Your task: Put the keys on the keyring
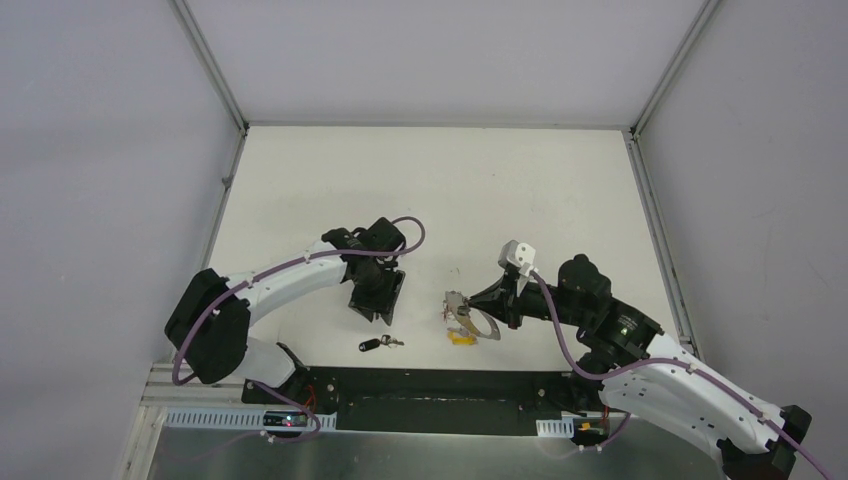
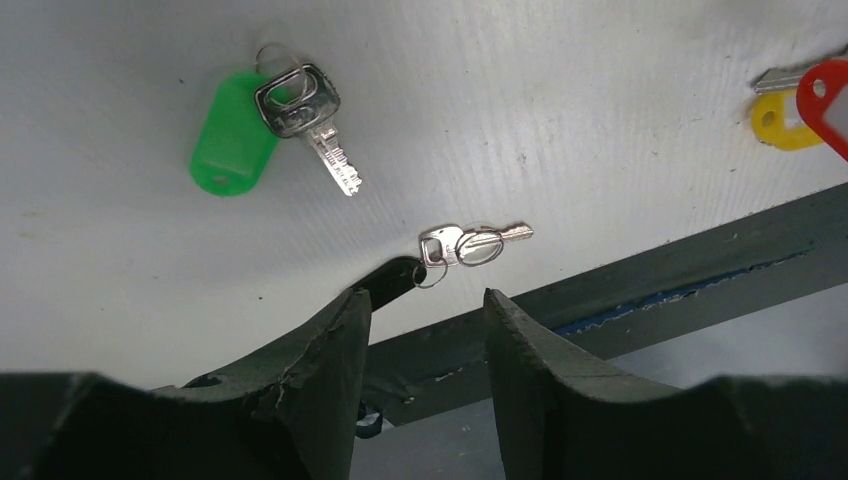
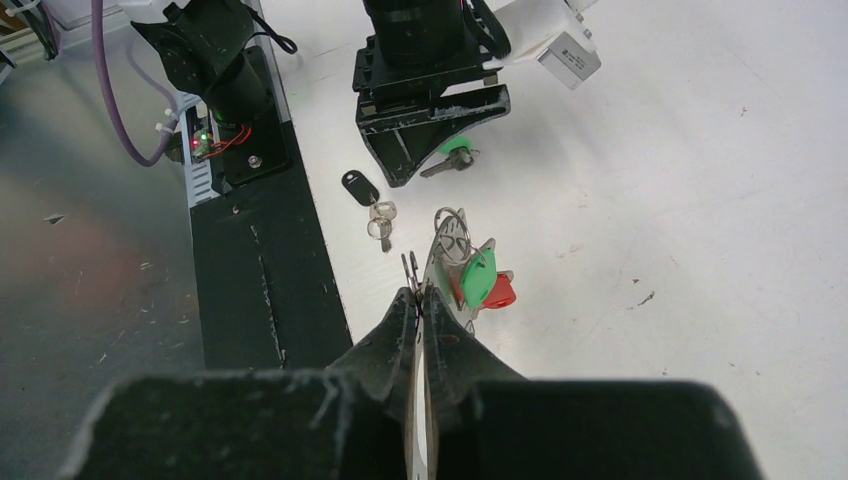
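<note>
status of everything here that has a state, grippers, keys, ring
left gripper: open, empty, hovering over the black key
right gripper: shut on the keyring
keyring: gripped at its edge, green and red tags hanging on it
green key: loose on the table, not on the keyring
black key: loose on the table, not on the keyring, tag partly hidden by a finger

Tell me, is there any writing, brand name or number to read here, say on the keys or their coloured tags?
No text can be read in any view.
Silver key on the green tag: faint stamped marks on its head, too blurred to read.
Green tag: plain face, no label showing; yellow tag and red tag: pale labels showing.
</note>
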Available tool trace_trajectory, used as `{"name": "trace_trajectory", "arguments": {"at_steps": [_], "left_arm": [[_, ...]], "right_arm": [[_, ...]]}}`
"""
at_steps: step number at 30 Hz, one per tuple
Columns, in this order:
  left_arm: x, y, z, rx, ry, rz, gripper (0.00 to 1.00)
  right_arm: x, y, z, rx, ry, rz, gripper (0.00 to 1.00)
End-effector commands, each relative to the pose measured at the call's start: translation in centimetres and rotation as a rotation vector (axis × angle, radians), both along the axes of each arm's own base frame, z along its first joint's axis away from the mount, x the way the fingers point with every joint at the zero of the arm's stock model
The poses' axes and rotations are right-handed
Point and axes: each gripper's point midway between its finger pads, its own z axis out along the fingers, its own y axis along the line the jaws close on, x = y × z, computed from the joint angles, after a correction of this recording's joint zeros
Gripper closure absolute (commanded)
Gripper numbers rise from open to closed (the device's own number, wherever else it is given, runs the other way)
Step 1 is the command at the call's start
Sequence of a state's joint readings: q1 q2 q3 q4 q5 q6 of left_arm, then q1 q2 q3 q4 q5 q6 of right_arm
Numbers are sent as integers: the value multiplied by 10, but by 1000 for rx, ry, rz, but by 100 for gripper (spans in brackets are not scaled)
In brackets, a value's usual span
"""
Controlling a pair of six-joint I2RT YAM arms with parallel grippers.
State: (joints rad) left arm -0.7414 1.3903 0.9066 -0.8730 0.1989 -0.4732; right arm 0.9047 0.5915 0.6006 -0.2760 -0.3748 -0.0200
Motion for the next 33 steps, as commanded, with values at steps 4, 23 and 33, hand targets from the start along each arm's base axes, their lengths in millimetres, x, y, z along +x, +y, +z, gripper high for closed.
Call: {"name": "trace_trajectory", "arguments": {"at_steps": [4, 23, 33], "left_arm": [[-7, -12, -11, 42, 16, -173, 56], [-18, -8, -35, 202, 55, -242, 66], [-28, -4, -37, 257, 99, -297, 69]], "right_arm": [[6, -2, 21, 47, -29, -43, 100], [7, -10, 17, 26, -28, -73, 100], [7, -14, 14, 16, -34, -87, 100]]}}
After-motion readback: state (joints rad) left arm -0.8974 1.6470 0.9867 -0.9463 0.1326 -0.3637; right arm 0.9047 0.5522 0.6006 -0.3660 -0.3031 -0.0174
